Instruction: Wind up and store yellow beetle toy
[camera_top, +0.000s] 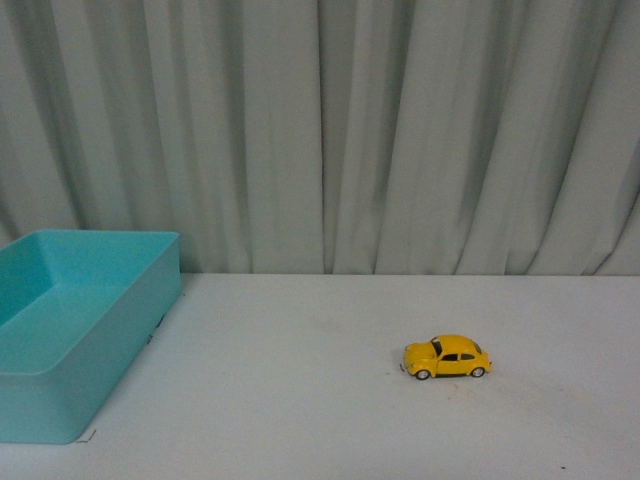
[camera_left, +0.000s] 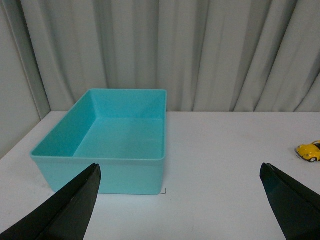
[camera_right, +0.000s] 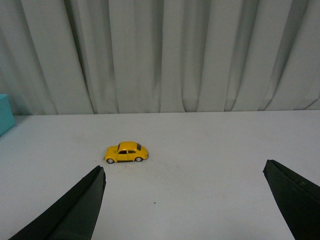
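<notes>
You are looking at the yellow beetle toy (camera_top: 447, 357) sitting on its wheels on the white table (camera_top: 300, 420), side-on to the front camera and right of centre, with nothing touching it. Its nose seems to be pointing toward your robot's left, where the teal bin (camera_top: 60, 400) is standing at the table's left edge, well apart from the car. A pale pleated curtain (camera_top: 320, 130) is hanging behind the table. Your left gripper (camera_left: 179, 166) is hovering above the table with its camera facing the near end of the bin; its two dark fingers (camera_left: 70, 210) are spread wide apart, gripping nothing, and the bin's front wall is showing between them. In that same view the toy is peeking in at the far edge of the frame, well clear of the fingers. Your right gripper (camera_right: 184, 166) is also hanging over the table, aimed at the curtain, with its fingers (camera_right: 75, 210) likewise splayed wide and holding nothing. The toy is lying ahead of it on the tabletop, nearer to one finger than the other and beyond both tips, not between them. Both wrist cameras are looking at a shallow downward angle. Only the tapered finger ends are showing, so you are not getting the rest of either arm's pose.
</notes>
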